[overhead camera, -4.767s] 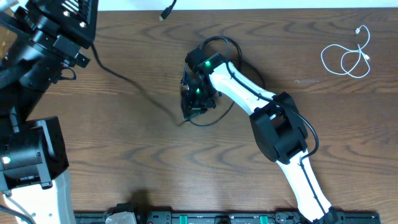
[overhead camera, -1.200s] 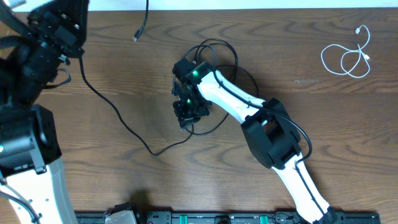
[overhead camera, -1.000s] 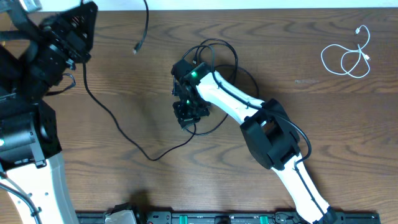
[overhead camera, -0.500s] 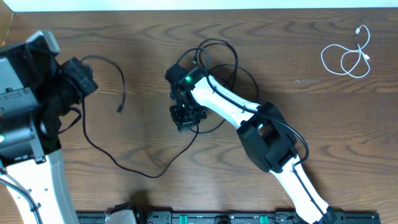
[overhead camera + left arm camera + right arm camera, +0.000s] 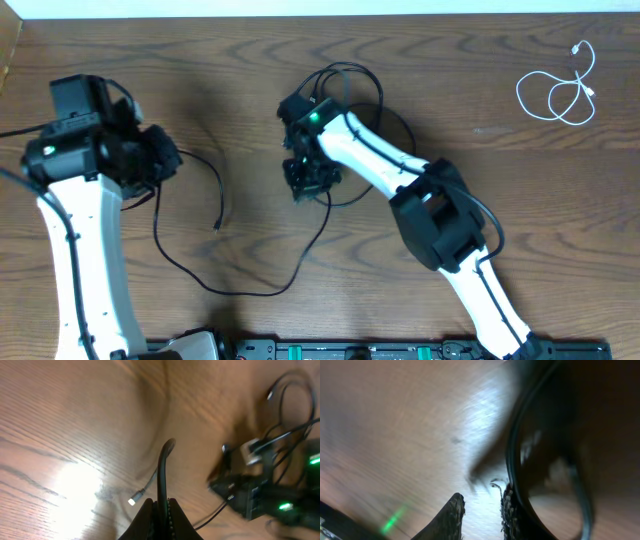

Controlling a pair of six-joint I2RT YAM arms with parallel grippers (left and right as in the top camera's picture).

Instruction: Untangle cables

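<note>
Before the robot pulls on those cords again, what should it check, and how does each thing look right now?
1. Left claw gripping the black cable: ok, fingers shut on it.
2. Right claw holding the black bunch: cannot tell; a gap shows between its fingers and a cord runs beside one.
3. Slack between the two claws: ok, the cable lies in a loose loop on the table.
4. Plug end free of snags: ok, it hangs in the air from the left claw.
5. White cable out of the way: ok, apart in the far corner.
6. Bunch untangled: not ok, its loops overlap.
</note>
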